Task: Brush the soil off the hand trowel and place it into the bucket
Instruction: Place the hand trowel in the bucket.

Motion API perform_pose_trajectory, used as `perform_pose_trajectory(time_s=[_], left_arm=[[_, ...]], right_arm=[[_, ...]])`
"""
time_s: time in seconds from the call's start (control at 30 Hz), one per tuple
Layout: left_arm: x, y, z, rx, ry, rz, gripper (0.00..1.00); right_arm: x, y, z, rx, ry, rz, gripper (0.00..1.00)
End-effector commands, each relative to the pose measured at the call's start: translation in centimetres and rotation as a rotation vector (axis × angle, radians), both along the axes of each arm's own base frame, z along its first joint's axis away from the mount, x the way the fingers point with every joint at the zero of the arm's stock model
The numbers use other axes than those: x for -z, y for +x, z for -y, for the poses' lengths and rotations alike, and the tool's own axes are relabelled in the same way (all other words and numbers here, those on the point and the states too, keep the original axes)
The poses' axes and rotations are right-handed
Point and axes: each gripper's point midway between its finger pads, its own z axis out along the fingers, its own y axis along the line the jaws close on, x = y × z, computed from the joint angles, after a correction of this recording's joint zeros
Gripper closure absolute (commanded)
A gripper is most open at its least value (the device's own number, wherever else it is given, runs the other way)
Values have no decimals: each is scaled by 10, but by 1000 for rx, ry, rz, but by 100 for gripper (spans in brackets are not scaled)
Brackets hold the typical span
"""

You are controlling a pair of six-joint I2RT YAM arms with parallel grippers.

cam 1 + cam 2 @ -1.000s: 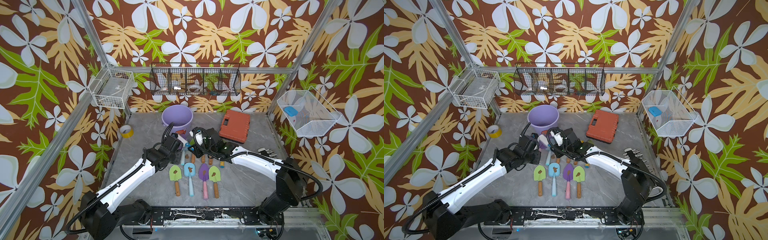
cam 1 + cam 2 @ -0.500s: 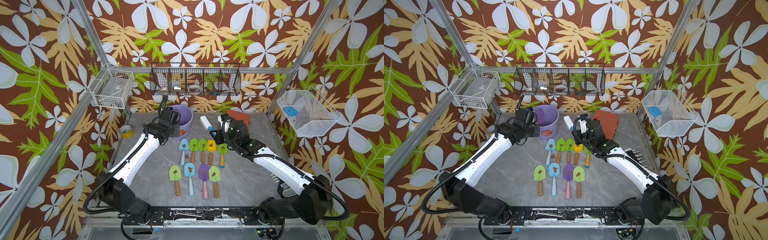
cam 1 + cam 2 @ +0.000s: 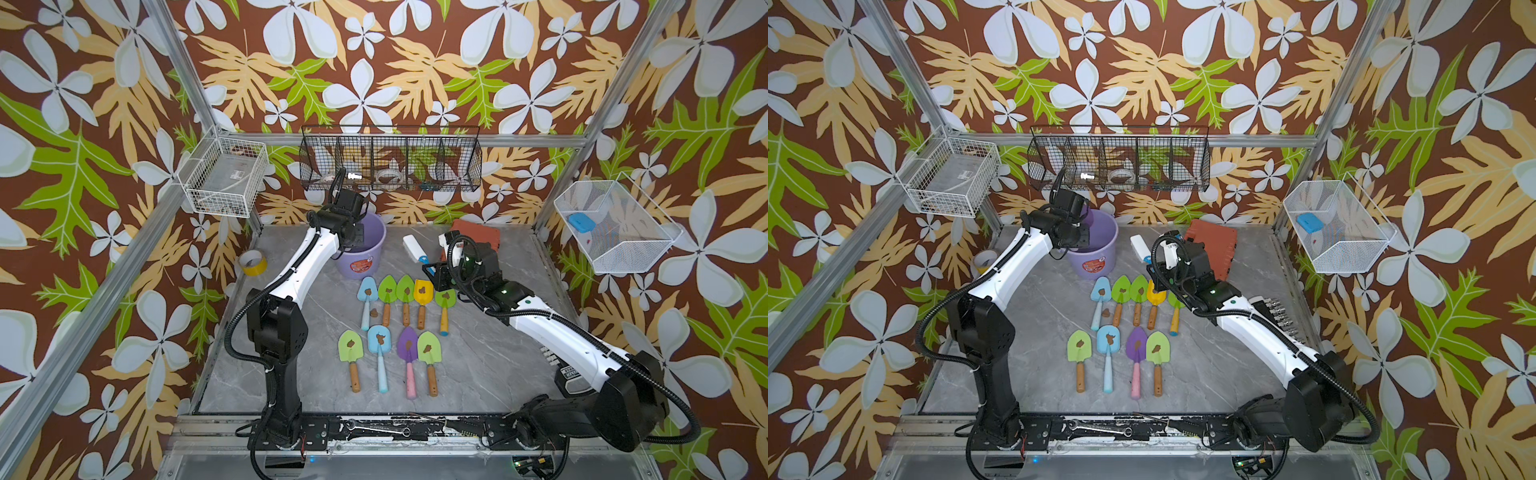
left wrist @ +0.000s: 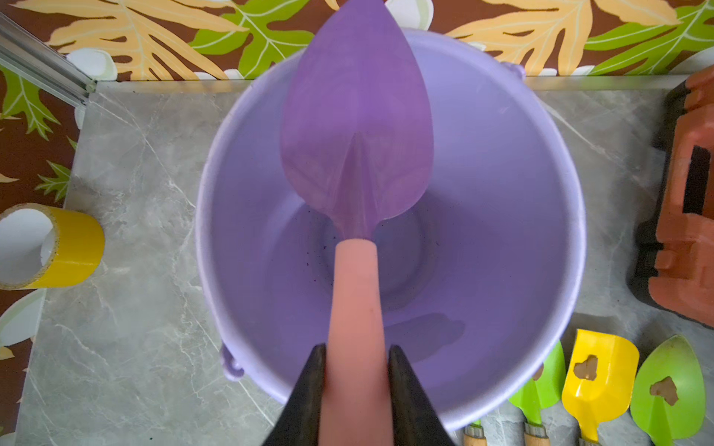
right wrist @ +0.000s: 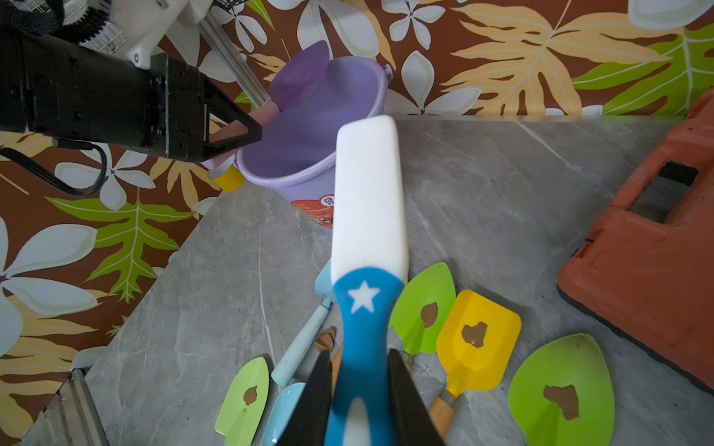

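One trowel in ten is close to finished; nine are untouched, as far as you can judge from how things lie. On the grey desk (image 3: 478, 374) the lilac bucket (image 3: 376, 247) stands at the far edge, toward the left corner. The left wrist view shows nothing inside it but a few dark specks on its floor. In mid-desk lie a row of five (image 3: 405, 289) nearer the bucket and a row of four (image 3: 379, 338) nearer the front edge. Each blade, so far as you can make out, bears a brown patch.

Your left gripper (image 4: 356, 349) is closed on the pink handle of the purple trowel (image 4: 355, 127). It holds the trowel tilted over the bucket's mouth, blade tip raised above the far rim. No soil shows on the blade face in view, so count this one as brushed, with only the release outstanding.

Your right gripper (image 5: 359, 353) is closed on the blue handle of the brush (image 5: 367, 193). The white head is raised off the desk to the right of the bucket and touches no trowel.

The soil (image 5: 474, 334) sits as one small clump on each resting blade. One loose clump (image 3: 373, 312) lies on the desk between two handles of the row of five.
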Motion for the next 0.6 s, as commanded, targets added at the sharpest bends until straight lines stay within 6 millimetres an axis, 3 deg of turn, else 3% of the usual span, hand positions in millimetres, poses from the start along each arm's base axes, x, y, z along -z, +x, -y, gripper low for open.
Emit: perform_pose_trajectory(time_s=[0.0, 0.13, 0.23, 0.3, 0.57], left_arm=[[-4, 2, -4, -16, 9, 11, 54], [-15, 2, -9, -37, 14, 40, 37], [-31, -3, -13, -60, -1, 73, 35], [-39, -13, -14, -67, -24, 97, 39], [-18, -102, 8, -42, -158, 167, 40]], right_arm=[[-11, 4, -4, -7, 35, 35, 100], [-10, 4, -6, -16, 41, 27, 100], [-13, 2, -6, -19, 50, 28, 100], [-15, 0, -8, -25, 58, 26, 100], [-3, -24, -34, -53, -23, 19, 100]])
